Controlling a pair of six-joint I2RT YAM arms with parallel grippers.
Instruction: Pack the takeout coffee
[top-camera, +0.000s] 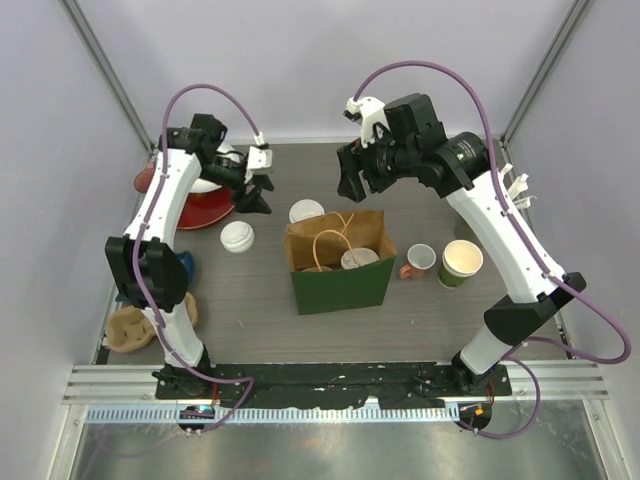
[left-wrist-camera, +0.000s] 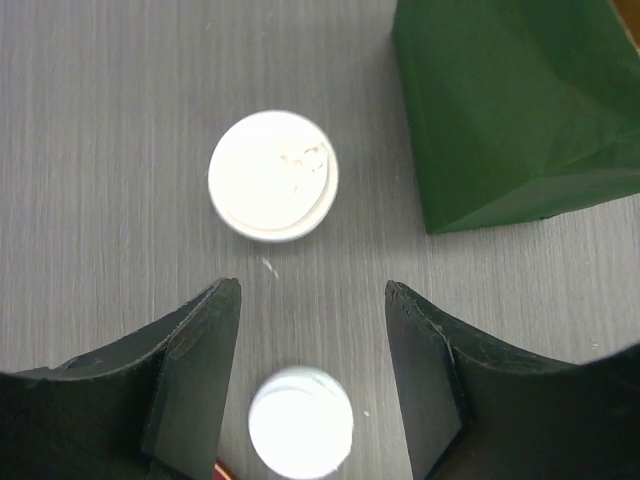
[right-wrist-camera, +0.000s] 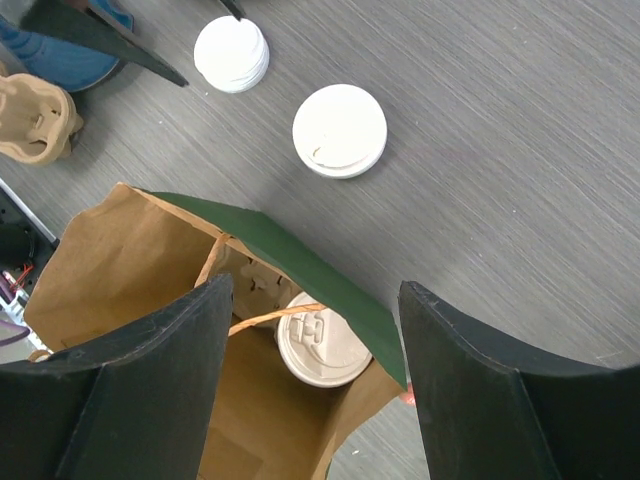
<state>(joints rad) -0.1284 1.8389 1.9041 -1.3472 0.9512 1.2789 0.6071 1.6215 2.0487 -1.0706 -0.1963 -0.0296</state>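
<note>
A green paper bag with a brown inside (top-camera: 340, 285) stands open at the table's middle. One lidded coffee cup (top-camera: 359, 258) stands inside it and also shows in the right wrist view (right-wrist-camera: 322, 340). A second cup's white lid (top-camera: 306, 211) stands just behind the bag and shows in both wrist views (left-wrist-camera: 272, 176) (right-wrist-camera: 339, 130); its side is hidden. My left gripper (top-camera: 255, 188) is open and empty, to the left of that lid (left-wrist-camera: 312, 287). My right gripper (top-camera: 350, 178) is open and empty, hovering over the bag's back edge (right-wrist-camera: 315, 285).
A smaller white round lid stack (top-camera: 237, 236) lies left of the bag (left-wrist-camera: 300, 420). A pink-handled mug (top-camera: 419, 260) and a lidless green cup (top-camera: 460, 263) stand right of the bag. Red dishes (top-camera: 190, 208), a blue item (top-camera: 186, 268) and a cardboard carrier (top-camera: 130, 328) are at the left.
</note>
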